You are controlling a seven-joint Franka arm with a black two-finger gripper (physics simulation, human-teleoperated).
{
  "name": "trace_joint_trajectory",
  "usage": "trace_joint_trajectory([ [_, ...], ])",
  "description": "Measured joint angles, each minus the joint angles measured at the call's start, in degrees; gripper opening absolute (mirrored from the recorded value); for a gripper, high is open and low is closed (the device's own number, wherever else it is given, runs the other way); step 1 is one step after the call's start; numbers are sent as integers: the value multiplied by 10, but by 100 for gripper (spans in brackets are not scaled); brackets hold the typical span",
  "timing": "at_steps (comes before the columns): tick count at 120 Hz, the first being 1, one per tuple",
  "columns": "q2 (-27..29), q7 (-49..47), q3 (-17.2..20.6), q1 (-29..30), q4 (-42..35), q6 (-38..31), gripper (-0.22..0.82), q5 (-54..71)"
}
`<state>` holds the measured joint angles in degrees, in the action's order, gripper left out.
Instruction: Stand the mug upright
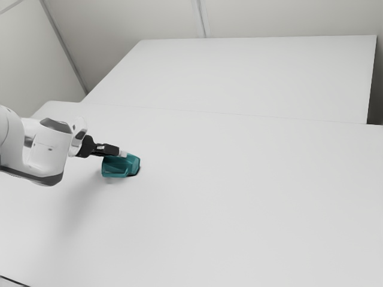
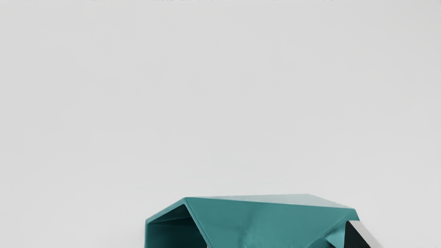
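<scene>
Mug (image 1: 115, 169) on its side on bench (image 1: 251, 197), hollow mouth visible in wrist view. End effector (image 1: 122, 153) at mug's upper edge; whether spread or closed, cannot tell.

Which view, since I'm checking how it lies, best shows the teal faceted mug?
The wrist view: the mug is large, on its side, its opening visible, though the frame crops it. The exterior view shows it small, its top edge partly covered by the black two-finger gripper.
</scene>
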<state>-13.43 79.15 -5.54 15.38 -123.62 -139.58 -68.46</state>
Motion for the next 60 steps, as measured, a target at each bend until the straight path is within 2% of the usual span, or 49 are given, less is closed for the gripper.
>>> trace_joint_trajectory([
  [32,6,33,5,-1,3,-4,16,-2],
  [60,17,53,17,-15,14,-2,12,-3],
])
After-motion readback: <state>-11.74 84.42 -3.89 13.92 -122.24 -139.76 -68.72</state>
